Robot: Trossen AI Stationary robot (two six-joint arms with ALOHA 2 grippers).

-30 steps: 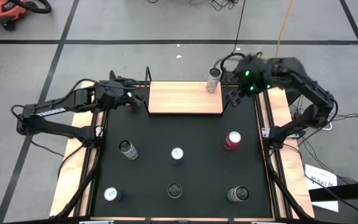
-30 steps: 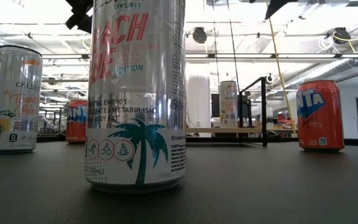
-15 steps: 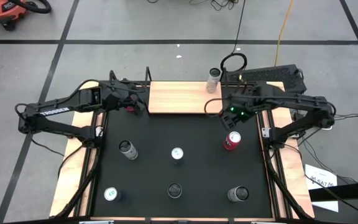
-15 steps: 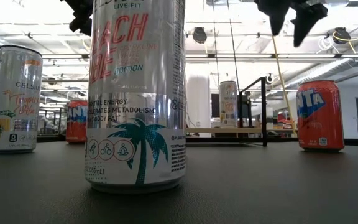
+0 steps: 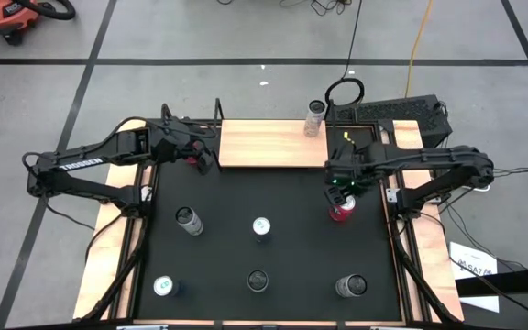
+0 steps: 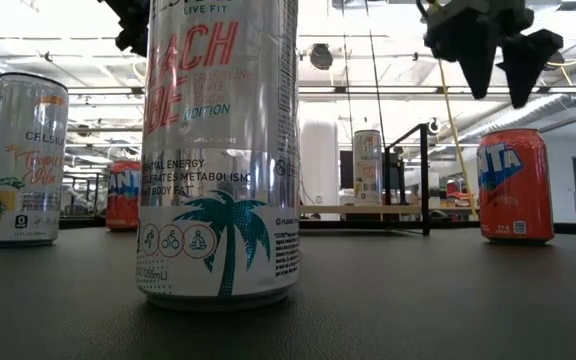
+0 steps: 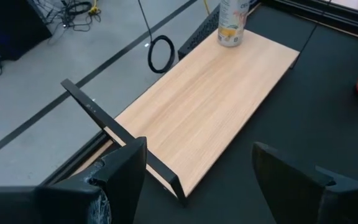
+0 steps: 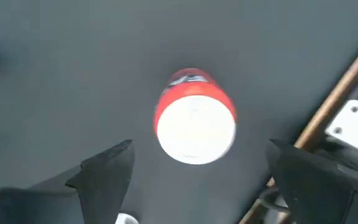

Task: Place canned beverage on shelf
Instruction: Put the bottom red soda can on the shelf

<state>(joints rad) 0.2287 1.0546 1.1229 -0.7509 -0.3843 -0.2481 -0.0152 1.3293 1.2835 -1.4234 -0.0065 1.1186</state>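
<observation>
The right gripper (image 5: 341, 188) hung directly above the red can (image 5: 342, 208), its fingers spread wide and holding nothing; in the right wrist view the can's pale top (image 8: 196, 129) sat between the two fingers (image 8: 107, 169), a little nearer one than the other. To do this pick well, I judged the gripper should centre the can evenly between the fingers, then descend straight down so both pads meet the can's round wall below the rim, closing gently enough not to dent or tip it. The red can stood upright on the black table (image 5: 282, 261), on the near side of the shelf (image 5: 273, 144) beyond the shelf's right end and apart from it, its long axis vertical and its top facing up. One tall pale can (image 5: 315, 117) already stood upright on the shelf's far right corner. The left gripper (image 5: 202, 158) waited at the shelf's left end, fingers parted and empty.
</observation>
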